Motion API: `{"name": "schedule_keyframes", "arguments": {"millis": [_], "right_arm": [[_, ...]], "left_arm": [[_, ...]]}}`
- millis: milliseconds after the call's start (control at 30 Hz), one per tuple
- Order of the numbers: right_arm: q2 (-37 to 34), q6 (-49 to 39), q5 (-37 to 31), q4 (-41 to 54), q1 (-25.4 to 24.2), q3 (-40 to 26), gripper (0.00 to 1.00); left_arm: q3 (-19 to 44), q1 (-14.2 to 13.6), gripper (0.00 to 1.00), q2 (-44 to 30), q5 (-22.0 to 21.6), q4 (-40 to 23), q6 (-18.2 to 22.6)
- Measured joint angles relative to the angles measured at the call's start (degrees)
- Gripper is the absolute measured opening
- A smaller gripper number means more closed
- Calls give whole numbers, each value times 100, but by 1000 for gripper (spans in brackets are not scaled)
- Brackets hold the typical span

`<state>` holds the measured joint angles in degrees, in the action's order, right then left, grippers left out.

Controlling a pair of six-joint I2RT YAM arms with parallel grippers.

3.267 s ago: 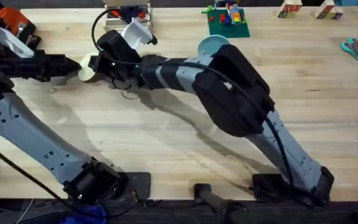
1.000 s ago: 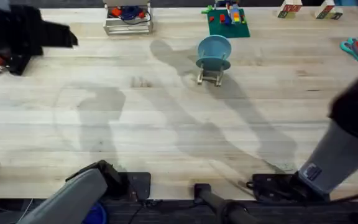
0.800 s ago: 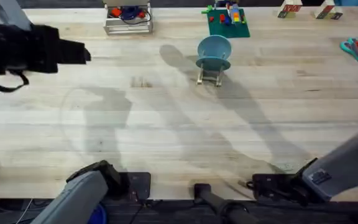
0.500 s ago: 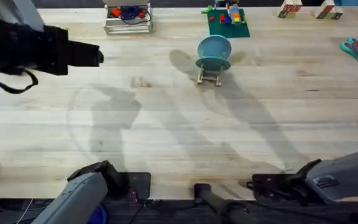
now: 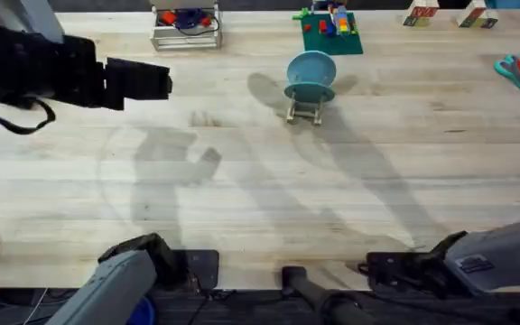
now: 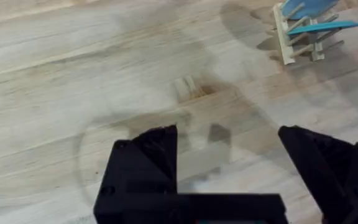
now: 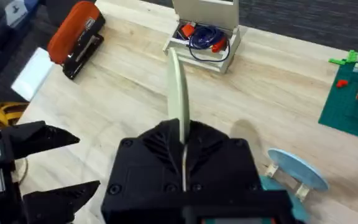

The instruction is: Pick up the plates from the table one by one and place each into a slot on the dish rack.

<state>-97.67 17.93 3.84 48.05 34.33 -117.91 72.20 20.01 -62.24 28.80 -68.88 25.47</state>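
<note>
1. One plate was in my grasp: my right gripper [image 7: 184, 163] was clenched on the pale cream-green plate [image 7: 178, 93], which stood on edge between the black fingers, high above the table [image 5: 242, 199].
2. My left gripper [image 6: 229, 155] was spread wide with nothing between its fingers, hovering over bare wood; from overhead it reached in from the left edge of the table [image 5: 138, 79].
3. Against the frame from about three seconds earlier, both arms had pulled out of the crowded spot at the table's back left, where they had been working around the cream-green plate. I judged that the pickup was done there and the plate had come up with my right arm.
4. Over the last second my left gripper had opened and reached slightly farther right, the arm staying almost in place, and its shadow had moved with it.
5. Farther out, the dish rack [image 5: 306, 110] already held the light blue plate [image 5: 311, 69] upright in a slot, unchanged through these frames.
6. So I judged the task about halfway: the cream-green plate still needed carrying to a free slot beside the blue one.
</note>
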Motion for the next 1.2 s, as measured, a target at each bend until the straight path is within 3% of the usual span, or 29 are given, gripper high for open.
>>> {"name": "schedule_keyframes", "arguments": {"millis": [267,467,733,1033,1200], "right_arm": [[0,-81,-4,7,0,2,31],[81,-535,-22,70,0,24,31],[543,-2203,-70,314,0,33,32],[899,-4667,-108,844,0,33,32],[907,-5567,-191,1129,0,35,32]], "left_arm": [[0,0,993,0,-59,174,-5],[0,0,993,0,-605,238,-369],[0,0,993,0,-1334,245,-870],[0,0,993,0,-1488,235,-968],[0,0,993,0,-1495,224,-970]]}}
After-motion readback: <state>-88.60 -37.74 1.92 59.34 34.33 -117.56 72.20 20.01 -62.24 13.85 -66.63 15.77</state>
